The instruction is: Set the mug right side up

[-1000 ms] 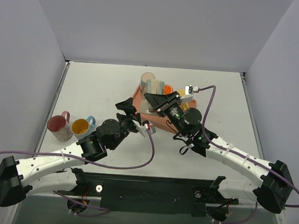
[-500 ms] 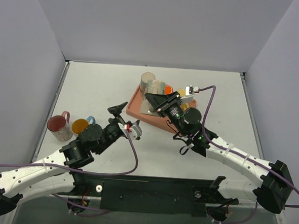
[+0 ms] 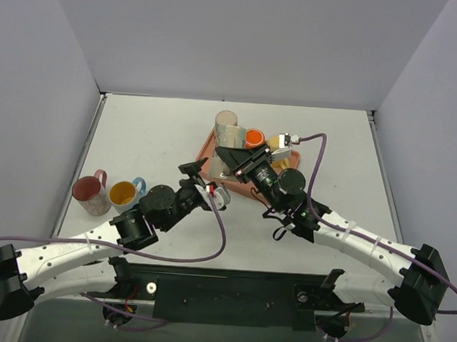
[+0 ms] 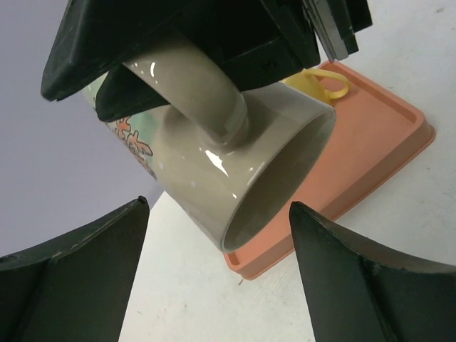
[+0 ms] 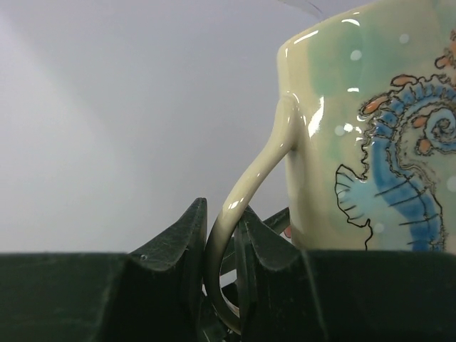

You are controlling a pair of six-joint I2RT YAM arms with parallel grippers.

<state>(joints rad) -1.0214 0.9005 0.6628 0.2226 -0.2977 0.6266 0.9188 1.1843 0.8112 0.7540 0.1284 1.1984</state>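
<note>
Right fingers (image 5: 178, 235) are clamped tight on the handle of the mug (image 5: 370, 142). The handle loop sits pinched between the two tips, nothing else in the grip. In the overhead view the mug (image 3: 231, 134) hangs off the bench (image 3: 137, 134) over the near-left part of the tray (image 3: 205, 150), which lies toward the far edge, about mid-width. From the left wrist view the mug (image 4: 214, 178) is tilted, with its mouth angled down and toward that camera (seahorse print on the side). It's clear of the tray (image 4: 385, 135) below.

Left fingers (image 4: 85, 249) are spread wide and hold nothing. One sits on each side of the mug's mouth, and I see no contact. Overhead, the left fingers (image 3: 190, 169) sit just off the tray's near-left corner, close under the right fingers (image 3: 231, 152).

An orange mug (image 3: 254, 138) stands on the tray. Two more mugs stand side by side near the bench's left edge, one pink (image 3: 91, 194) and one yellow inside (image 3: 125, 193).
</note>
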